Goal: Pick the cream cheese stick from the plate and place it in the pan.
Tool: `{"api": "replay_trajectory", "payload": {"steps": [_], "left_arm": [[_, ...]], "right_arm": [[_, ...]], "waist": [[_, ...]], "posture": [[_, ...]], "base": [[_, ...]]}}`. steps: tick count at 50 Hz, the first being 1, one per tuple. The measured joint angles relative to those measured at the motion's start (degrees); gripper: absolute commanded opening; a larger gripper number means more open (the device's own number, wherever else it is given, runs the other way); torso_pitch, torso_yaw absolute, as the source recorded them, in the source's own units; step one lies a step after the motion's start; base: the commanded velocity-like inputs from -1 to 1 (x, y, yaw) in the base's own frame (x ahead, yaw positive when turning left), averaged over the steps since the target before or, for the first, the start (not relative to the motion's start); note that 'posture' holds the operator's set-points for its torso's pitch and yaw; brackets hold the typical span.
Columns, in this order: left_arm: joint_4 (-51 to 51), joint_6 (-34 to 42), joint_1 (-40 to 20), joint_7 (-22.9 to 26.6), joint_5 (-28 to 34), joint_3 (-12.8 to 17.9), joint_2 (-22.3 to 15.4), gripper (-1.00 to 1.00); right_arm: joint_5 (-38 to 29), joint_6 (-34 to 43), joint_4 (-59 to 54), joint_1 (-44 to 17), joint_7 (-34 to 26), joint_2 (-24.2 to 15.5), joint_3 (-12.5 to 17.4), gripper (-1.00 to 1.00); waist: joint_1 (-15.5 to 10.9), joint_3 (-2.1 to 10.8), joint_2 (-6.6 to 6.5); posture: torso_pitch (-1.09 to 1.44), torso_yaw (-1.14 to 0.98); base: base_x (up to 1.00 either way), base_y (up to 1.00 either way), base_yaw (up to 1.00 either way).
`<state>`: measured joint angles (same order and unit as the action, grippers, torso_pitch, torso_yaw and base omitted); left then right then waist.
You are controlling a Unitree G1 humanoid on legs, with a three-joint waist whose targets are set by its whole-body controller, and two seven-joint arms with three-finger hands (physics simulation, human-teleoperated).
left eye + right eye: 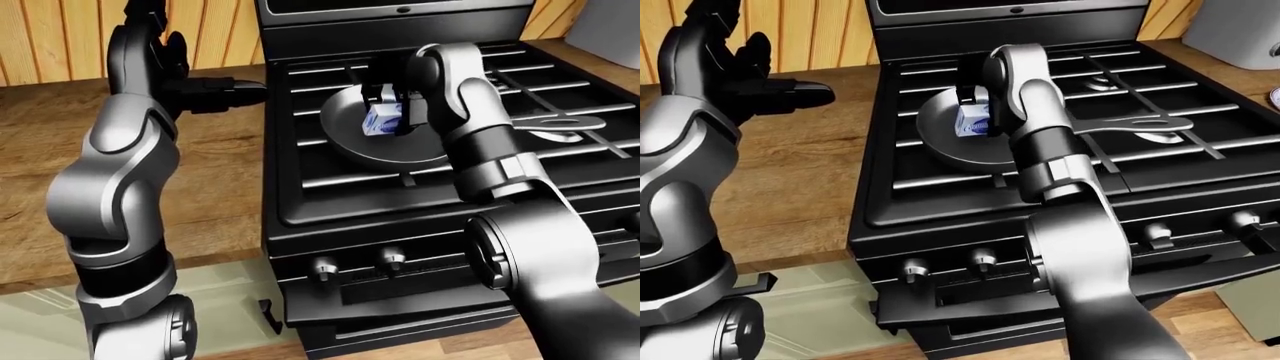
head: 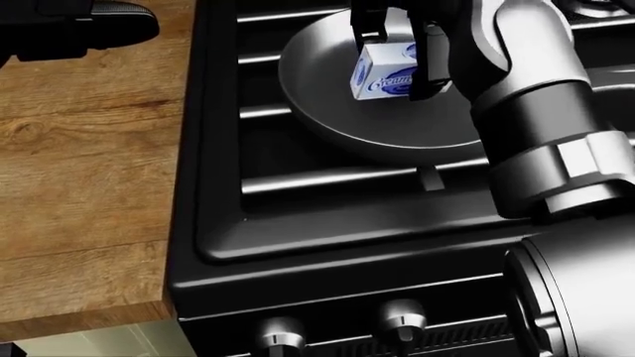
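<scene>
The cream cheese stick [image 2: 385,76], a small white and blue box, sits tilted low inside the grey pan [image 2: 327,111] on the black stove. My right hand [image 2: 392,67] reaches over the pan from the right, its dark fingers [image 2: 429,63] pressed to both sides of the box, shut on it. Whether the box touches the pan floor I cannot tell. My left hand [image 1: 790,94] is raised over the wooden counter at the left, fingers spread open and holding nothing. The plate's edge just shows at the right edge of the right eye view.
The pan's long handle [image 1: 1140,124] points right across the stove grates [image 2: 327,178]. A wooden counter [image 2: 89,186] lies left of the stove. Knobs [image 2: 402,316] line the stove's lower edge. A white appliance [image 1: 1240,30] stands at the top right.
</scene>
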<state>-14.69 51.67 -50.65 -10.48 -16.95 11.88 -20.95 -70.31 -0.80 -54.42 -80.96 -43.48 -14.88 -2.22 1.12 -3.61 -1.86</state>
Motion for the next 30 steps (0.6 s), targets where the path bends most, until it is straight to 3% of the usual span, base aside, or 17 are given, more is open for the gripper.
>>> {"api": "replay_trajectory", "payload": {"steps": [14,18,30], "left_arm": [[0.2,0.0,-0.1,0.0,0.0,-0.1,0.1,1.0],[0.4,0.0,-0.1,0.0,0.1,-0.1,0.0,1.0],[0.1,0.1,-0.2,0.0,-0.1,0.0,-0.1,1.0]], "right_arm": [[0.1,-0.1,-4.0,-1.0,2.3,-0.6,-0.1,-1.0],[0.1,0.1,-4.9,-1.1,3.0,-0.3,-0.2,-0.9],[-0.2,-0.3,-8.3,-1.3,6.5,0.4,-0.9,-1.0]], "waist": [[0.0,0.11,0.01],[0.0,0.09,0.01],[-0.1,0.24,-0.02]], "posture": [[0.0,0.0],[0.0,0.0],[0.0,0.0]], "base": [[0.0,0.0,0.0],[0.0,0.0,0.0],[0.0,0.0,0.0]]}}
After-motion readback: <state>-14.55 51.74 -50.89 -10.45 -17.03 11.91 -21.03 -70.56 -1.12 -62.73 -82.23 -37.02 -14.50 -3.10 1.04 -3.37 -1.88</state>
